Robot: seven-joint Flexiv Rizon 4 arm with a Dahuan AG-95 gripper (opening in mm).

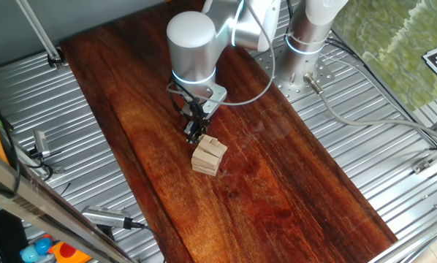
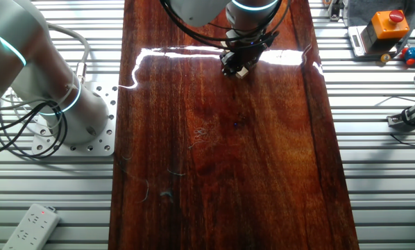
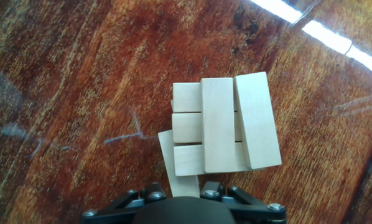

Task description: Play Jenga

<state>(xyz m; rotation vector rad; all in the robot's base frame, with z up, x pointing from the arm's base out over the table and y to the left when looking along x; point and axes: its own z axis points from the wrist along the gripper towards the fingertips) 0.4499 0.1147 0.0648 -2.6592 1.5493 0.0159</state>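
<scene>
Your little block tower (image 1: pixel 208 155) stands on the table (image 1: pixel 291 190) near the middle, with one block (image 3: pixel 180 167) poking out low down, so pulling and restacking remain, and you cannot tell if the claw (image 1: pixel 194 131) is spread.

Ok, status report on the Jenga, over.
Gripper down at the stack, jaw state unclear. Top layer has two blocks; one lower block juts toward the gripper. Nothing else beside the stack.
</scene>
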